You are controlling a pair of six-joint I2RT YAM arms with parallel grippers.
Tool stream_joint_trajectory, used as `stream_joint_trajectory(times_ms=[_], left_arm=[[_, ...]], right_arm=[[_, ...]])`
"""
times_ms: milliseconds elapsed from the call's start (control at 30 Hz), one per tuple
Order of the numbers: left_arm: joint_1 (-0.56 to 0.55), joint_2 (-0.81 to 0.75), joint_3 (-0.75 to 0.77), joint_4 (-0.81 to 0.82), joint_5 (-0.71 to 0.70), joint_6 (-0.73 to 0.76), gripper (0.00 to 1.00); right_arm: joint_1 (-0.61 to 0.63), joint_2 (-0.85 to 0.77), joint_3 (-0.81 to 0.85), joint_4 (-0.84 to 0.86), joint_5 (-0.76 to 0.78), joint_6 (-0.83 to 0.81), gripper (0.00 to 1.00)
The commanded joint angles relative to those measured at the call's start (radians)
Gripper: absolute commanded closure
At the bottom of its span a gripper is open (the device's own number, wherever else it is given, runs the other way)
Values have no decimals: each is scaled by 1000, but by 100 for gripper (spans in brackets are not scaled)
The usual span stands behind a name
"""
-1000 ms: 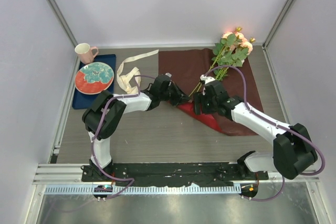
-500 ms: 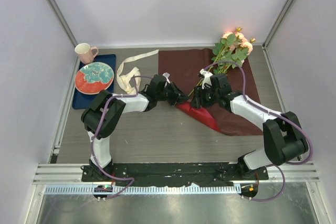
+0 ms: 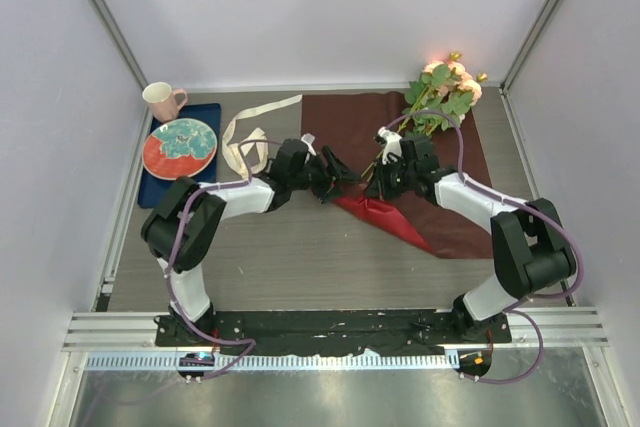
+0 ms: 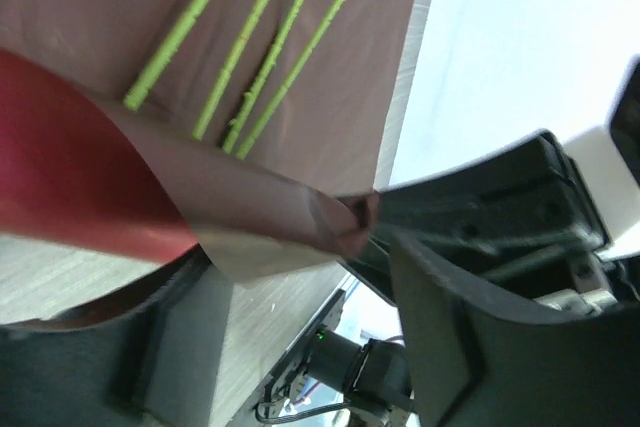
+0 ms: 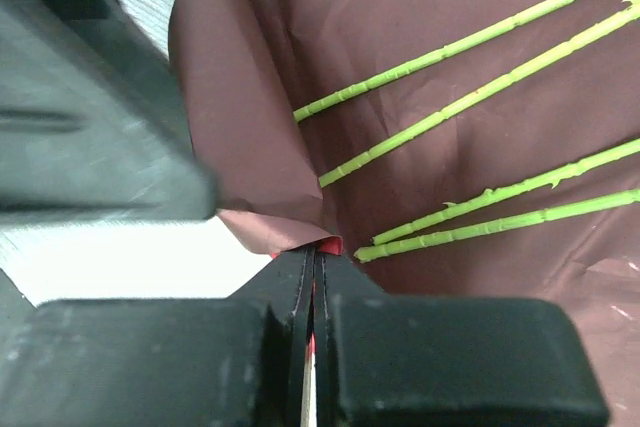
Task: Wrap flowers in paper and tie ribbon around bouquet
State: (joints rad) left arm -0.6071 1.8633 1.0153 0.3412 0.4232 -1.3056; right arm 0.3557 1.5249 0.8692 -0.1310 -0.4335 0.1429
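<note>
The deep-red paper [image 3: 420, 142] lies flat on the table with its near-left corner folded up, showing a brighter red side [image 3: 385, 217]. The flowers [image 3: 446, 85] rest on it at the far right, their green stems [image 5: 450, 97] running toward the fold. My right gripper [image 5: 312, 247] is shut on the lifted paper corner [image 4: 340, 222]. My left gripper [image 4: 300, 347] stands open right beside that corner, its fingers [image 4: 480, 347] apart on either side of the fold. In the top view the two grippers [image 3: 338, 177] [image 3: 375, 187] almost meet. The cream ribbon [image 3: 245, 142] lies loose to the left.
A blue tray [image 3: 160, 192] at the far left carries a red and teal plate [image 3: 180, 147]. A pink mug [image 3: 162, 99] stands behind it. White walls close off the back and both sides.
My right gripper has moved left onto the lifted paper corner and shut on it. My left gripper has let go of that corner and opened, drawing slightly left.
</note>
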Motion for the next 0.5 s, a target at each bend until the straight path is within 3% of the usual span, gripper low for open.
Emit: stream_joint_trajectory(times_ms=[0,233,367,467], left_arm=[[6,-185,-21,-69,-104,126,30],[6,-386,-181,-102,-308,177,21],[6,-409,-242,-96,-334,171,27],[6,-383,-265,-56,-316,157,38]], right_arm=[[-4,41,92,-7,-5,-55,100],[-4,141,220,-122,84,-140,99],[-4,202,292,-162,104,-195,97],[-4,251,330,-183,104,-230,97]])
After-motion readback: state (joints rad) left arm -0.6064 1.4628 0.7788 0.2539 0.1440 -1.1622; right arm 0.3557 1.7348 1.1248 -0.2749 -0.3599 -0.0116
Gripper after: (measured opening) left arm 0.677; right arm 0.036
